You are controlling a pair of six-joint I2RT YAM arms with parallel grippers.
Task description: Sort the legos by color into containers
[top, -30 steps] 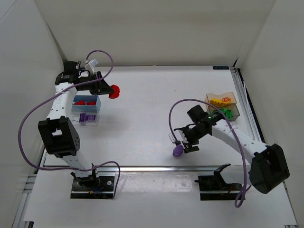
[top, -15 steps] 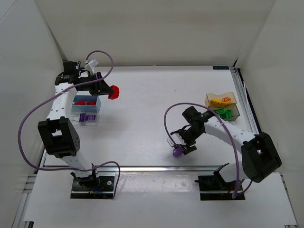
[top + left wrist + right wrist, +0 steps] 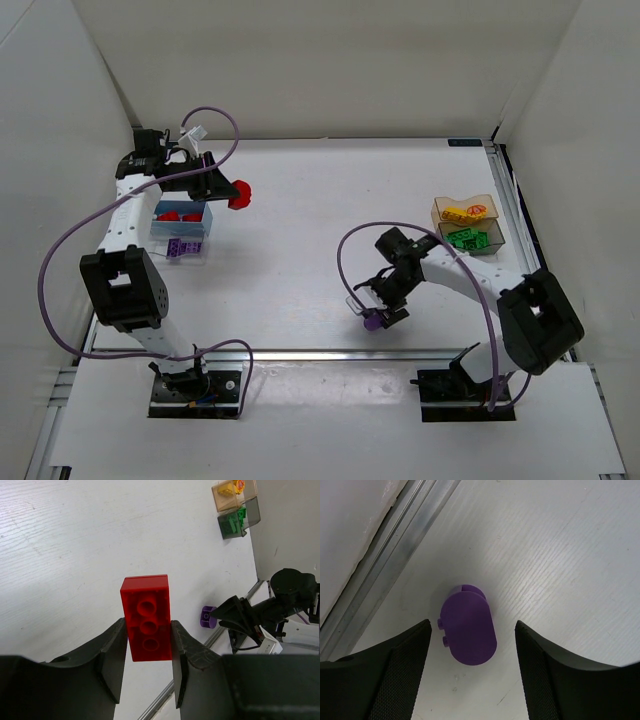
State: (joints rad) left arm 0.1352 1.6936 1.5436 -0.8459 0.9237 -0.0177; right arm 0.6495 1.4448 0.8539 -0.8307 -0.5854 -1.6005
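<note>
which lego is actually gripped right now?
The red brick, pinched between the left fingers. The purple block just lies on the table between the open right fingers, untouched.

No lettering can be read anywhere (the white tag point(image 3: 193, 131) is too small)

A red rectangular plastic lego brick point(image 3: 146, 617), hollow underside showing, sits pinched between the left jaws above the bench point(image 3: 320, 220). A purple round-ended lego block point(image 3: 468, 629) lies by the near rail point(image 3: 300, 353). At the left, a blue box point(image 3: 180, 232) holds red blocks point(image 3: 178, 214) beside a clear box point(image 3: 200, 250) of purple blocks point(image 3: 178, 249); at the right, an amber translucent box point(image 3: 440, 205) of yellow-orange blocks point(image 3: 462, 213) adjoins a dark-clear box point(image 3: 494, 240) of green blocks point(image 3: 465, 238).
</note>
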